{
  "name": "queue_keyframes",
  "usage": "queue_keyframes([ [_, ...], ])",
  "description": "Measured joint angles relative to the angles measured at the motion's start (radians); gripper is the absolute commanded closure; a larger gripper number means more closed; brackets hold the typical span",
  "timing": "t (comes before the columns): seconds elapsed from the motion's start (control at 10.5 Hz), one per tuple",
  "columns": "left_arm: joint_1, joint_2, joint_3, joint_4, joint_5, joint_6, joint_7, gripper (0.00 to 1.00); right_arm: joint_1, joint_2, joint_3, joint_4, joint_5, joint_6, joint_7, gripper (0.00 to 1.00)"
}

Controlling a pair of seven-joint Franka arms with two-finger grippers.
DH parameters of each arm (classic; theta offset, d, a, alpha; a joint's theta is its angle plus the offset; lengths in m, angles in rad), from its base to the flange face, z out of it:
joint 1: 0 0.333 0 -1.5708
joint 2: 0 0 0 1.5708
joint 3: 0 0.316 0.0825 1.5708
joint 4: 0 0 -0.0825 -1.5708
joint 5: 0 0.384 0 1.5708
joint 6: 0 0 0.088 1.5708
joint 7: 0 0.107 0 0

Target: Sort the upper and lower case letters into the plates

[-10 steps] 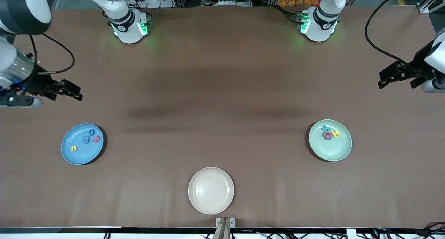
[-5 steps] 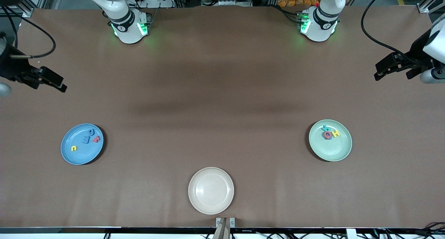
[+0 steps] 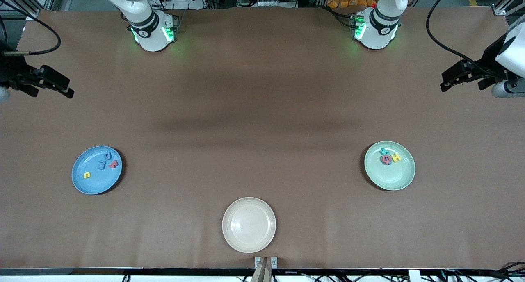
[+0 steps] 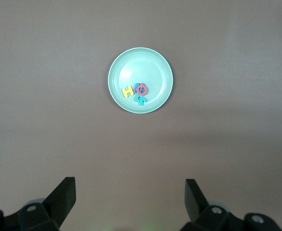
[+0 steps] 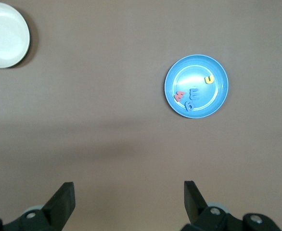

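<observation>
- My left gripper [image 3: 451, 79] is raised over bare table at the left arm's end, fingers spread wide, holding nothing.
- My right gripper [image 3: 61, 87] is raised over bare table at the right arm's end, equally wide open and empty.
- The mint green plate [image 3: 396, 179] carries four letters [image 3: 389, 156] clustered at its 12 o'clock rim.
- The sky blue plate [image 3: 90, 185] carries four letters [image 3: 104, 164], three between its centre and its 1 o'clock rim and one toward 8 o'clock.
- A cream plate [image 3: 249, 243] lies between both, nearest the front camera.
</observation>
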Motion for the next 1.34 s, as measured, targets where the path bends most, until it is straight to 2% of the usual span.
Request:
queue_keyframes([
  [0.29, 0.0, 0.0, -0.001, 0.001, 0.064, -0.002, 0.01, 0.0, 0.02, 0.001, 0.002, 0.006, -0.006, -0.012, 0.0, 0.0],
  [1.34, 0.001, 0.0, 0.0, 0.022, 0.063, -0.002, 0.01, 0.0, 0.02, 0.006, 0.0, 0.006, -0.01, -0.021, -0.035, 0.0],
])
